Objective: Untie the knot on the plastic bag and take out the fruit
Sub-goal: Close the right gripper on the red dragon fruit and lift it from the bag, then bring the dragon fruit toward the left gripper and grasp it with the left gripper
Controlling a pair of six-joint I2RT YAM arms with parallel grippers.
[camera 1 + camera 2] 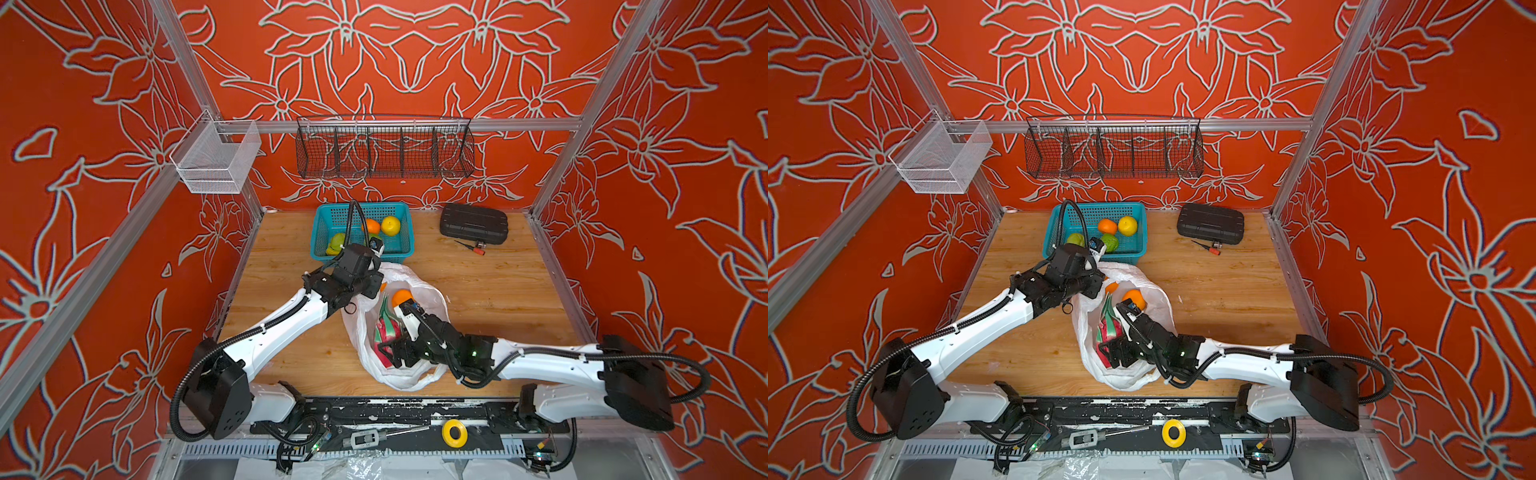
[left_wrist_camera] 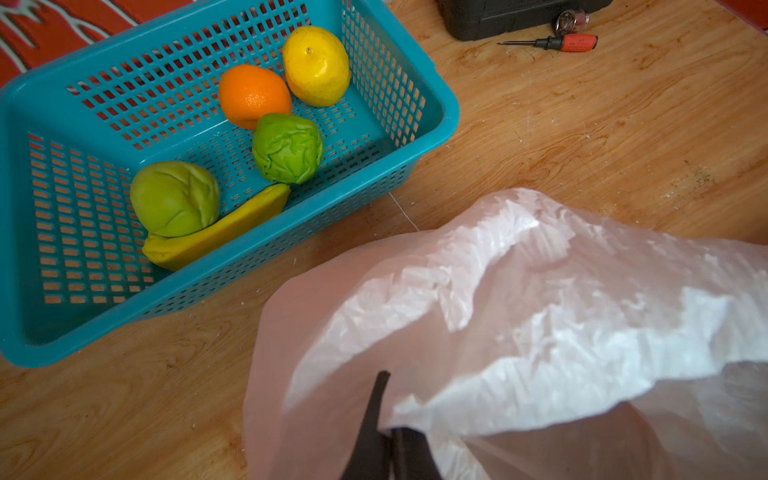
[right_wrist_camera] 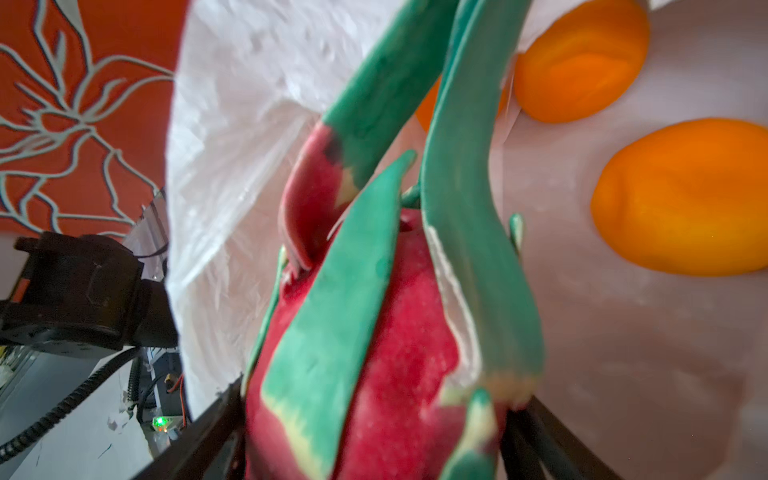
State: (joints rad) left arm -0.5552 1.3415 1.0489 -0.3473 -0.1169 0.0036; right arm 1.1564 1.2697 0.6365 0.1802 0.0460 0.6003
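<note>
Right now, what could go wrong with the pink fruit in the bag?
The dragon fruit is wide with long green leaves; the right jaws sit at its sides, so it might slip or snag the bag. The left jaws pinch only the thin bag edge, which might tear.

White plastic bag (image 1: 432, 299) on table (image 1: 498, 291), dragon fruit (image 1: 384, 331) and orange (image 1: 400, 297) inside, teal basket (image 1: 406, 232) behind

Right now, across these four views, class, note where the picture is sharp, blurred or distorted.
Both top views: sharp, though the frame rails splay outward at the edges. Left wrist view: teal basket crisp, the near plastic bag soft. Right wrist view: dragon fruit looms close and blurred, the orange behind it too.
</note>
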